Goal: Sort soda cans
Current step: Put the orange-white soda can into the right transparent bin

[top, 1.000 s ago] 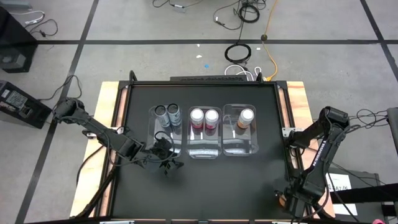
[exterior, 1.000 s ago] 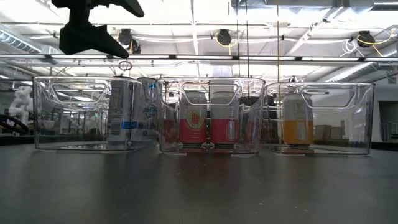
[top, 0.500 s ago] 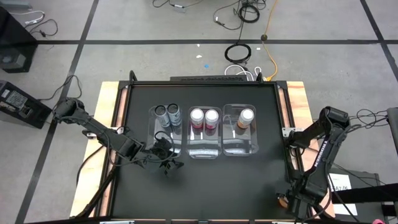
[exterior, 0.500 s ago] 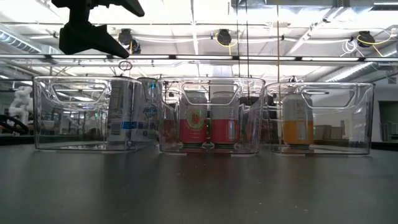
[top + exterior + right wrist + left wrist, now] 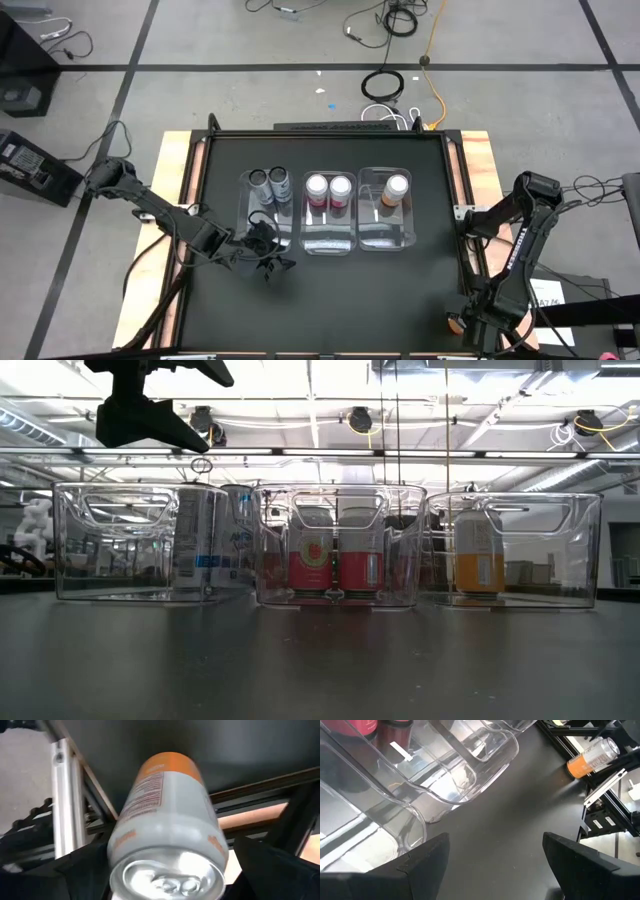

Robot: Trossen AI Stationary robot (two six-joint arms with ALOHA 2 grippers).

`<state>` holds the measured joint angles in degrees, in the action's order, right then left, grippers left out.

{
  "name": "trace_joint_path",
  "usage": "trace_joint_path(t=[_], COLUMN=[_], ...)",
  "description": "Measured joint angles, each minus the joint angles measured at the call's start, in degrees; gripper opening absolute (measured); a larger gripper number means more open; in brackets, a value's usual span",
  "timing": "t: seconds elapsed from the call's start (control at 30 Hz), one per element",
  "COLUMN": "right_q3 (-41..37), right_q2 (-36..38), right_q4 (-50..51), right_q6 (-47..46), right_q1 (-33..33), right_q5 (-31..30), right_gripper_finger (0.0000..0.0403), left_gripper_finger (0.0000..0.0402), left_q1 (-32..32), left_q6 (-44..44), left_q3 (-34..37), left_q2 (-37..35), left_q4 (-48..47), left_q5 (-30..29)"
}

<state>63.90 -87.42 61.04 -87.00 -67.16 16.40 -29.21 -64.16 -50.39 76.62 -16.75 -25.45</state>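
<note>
From above, the black table (image 5: 330, 300) carries three clear bins in a row. The left bin (image 5: 262, 235) holds two dark grey cans (image 5: 269, 182) side by side at its far end. The middle bin (image 5: 328, 240) holds two pink cans (image 5: 329, 187) at its far end. The right bin (image 5: 385, 232) holds one orange can (image 5: 396, 188), also at the far end.

The left gripper (image 5: 268, 258) hangs over the near end of the left bin, fingers spread wide with nothing between them. The low view shows what the overhead one does not: this gripper (image 5: 150, 405) sits well above the bin rims, clear of the plastic. That same level view shows the can labels through the bin walls, grey at left, pink in the middle, orange at right.

The left wrist view looks past its own two dark fingers (image 5: 427, 855), apart and empty, across the curved bin ends to the orange can (image 5: 592, 757) at the right gripper, by the table's metal frame.

The right gripper (image 5: 470, 325) is at the table's near right corner, where only a speck of orange (image 5: 455, 324) shows from above. The right wrist view fills in the rest: the orange can (image 5: 167, 825) lies between the widely parted fingers (image 5: 85, 865), its silver top toward the camera. Whether the fingers press on it I cannot tell.
</note>
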Motion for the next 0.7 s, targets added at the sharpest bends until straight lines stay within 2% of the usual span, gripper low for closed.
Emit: trace_joint_path(t=[0.23, 0.5, 0.7], right_q3=[-1.4, -1.4, -0.9], right_q2=[0.0, 0.0, 0.0], right_q4=[-1.1, -2.4, -2.1], right_q6=[-0.7, -0.9, -2.4], right_q1=[0.0, 0.0, 0.6], right_q5=[-0.3, 0.0, 0.5], right_gripper_finger=[0.0382, 0.0282, 0.0281], left_gripper_finger=[0.0328, 0.0328, 0.0328], left_q1=[0.0, 0.0, 0.0], left_q6=[0.0, 0.0, 0.1], left_q3=[0.0, 0.0, 0.0], left_q2=[0.0, 0.0, 0.0], left_q4=[0.0, 0.0, 0.0], left_q5=[-0.2, -0.3, -0.3])
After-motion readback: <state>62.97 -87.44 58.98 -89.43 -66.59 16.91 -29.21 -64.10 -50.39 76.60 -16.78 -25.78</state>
